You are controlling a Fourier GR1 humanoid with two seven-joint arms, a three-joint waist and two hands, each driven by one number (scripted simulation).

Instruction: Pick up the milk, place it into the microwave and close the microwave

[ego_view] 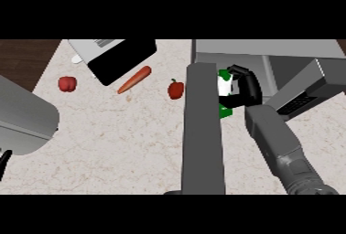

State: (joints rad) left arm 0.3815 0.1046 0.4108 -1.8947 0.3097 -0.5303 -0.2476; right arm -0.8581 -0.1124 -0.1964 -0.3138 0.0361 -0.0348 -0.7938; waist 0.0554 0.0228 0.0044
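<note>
Holding the green-and-white milk carton [225, 87], your right robot hand [246, 89] has its fingers curled round it at the grey microwave [297, 50] mouth, beside the open door [202, 132]. Likely light, stiff, slick; grip mid-body. Left robot hand: can't tell.

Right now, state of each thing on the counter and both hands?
milk: held by the right hand, at the microwave's opening
right hand: fingers curled round the milk
microwave: open
microwave door: swung out toward the view's lower edge
carrot: lying on the counter, untouched
red peppers: on the counter, apart
left hand: barely in view at left edge
</note>
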